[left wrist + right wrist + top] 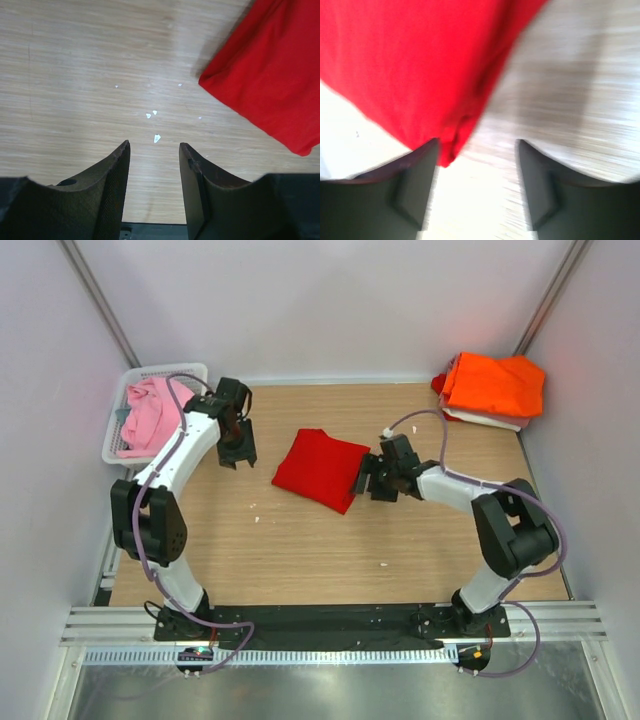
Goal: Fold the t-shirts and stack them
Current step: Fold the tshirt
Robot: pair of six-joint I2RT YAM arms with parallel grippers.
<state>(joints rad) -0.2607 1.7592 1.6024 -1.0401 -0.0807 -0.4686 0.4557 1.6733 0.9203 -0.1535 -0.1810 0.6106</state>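
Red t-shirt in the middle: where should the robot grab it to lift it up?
Probably its right edge, near the lower corner. The red t-shirt lies folded flat on the table, so only an edge offers something to pinch. The right gripper is open right beside that edge, so it could slide in low from the right.

Red tee [320, 469] folded at ctr, R gripper [362, 480] at its edge; orange tee [495, 385] far-right, pink tee [150, 418] in basket [165, 370].

No lettering, label, brand mark, number or sign can be read in any of the three views; the right wrist view is blurred.
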